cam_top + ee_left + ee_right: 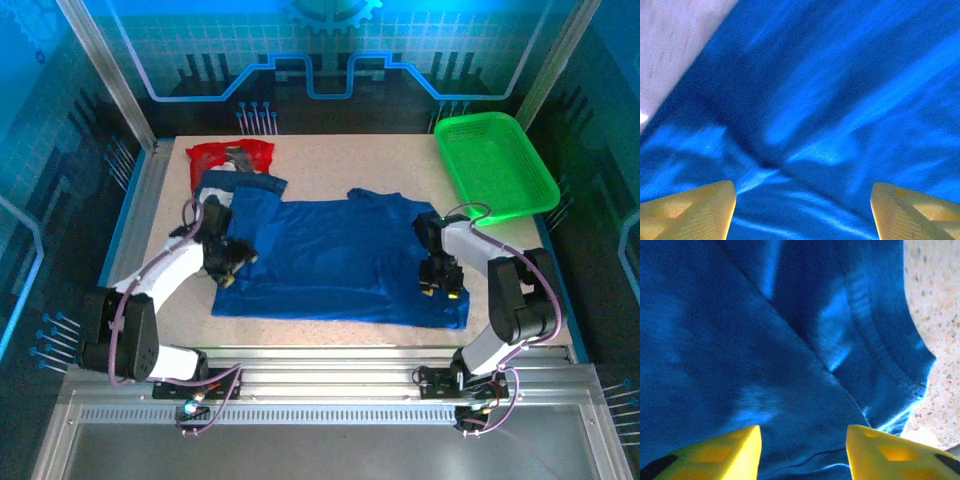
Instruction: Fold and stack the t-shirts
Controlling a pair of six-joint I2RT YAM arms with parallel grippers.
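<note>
Royal blue cloth: one royal blue tee lies spread flat in the middle of the table, hem toward the left. One red tee is bunched at the far left corner. One darker blue folded piece lies between them, touching both; I cannot tell if it is a separate shirt or a sleeve. One green basket sits at the far right, apart from the cloth.

Two grippers, both over the blue tee:
- The left gripper is at the shirt's left edge. In the left wrist view its yellow fingers stand wide apart, nothing between them, rumpled blue cloth below.
- The right gripper is at the shirt's right edge near the sleeve. In the right wrist view its fingers are parted and pinch no cloth, with the hemmed sleeve edge and bare table to the right.
</note>
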